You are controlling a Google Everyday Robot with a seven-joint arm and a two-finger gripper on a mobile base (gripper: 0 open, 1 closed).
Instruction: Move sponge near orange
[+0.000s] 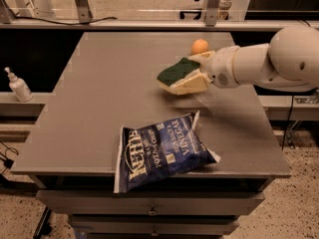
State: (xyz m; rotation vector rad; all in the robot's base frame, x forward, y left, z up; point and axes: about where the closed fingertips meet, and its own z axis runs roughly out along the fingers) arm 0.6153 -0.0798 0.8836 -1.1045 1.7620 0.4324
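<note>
- The grey worktop (109, 93) carries the chip bag and the orange, with drawers below its front edge.
- The white arm (279, 59) reaches in from the right, over the worktop's right side.
- A blue chip bag (162, 151) lies flat near the front edge, well apart from the other things.
- The jaws, at the arm's left end, are clamped on the sponge (178, 71), which hangs tilted above the worktop with its green side up, just in front and left of the orange.
- A white pump bottle (19, 86) stands on a ledge left of the worktop.
- The orange (200, 46) sits on the worktop just behind the jaws.
</note>
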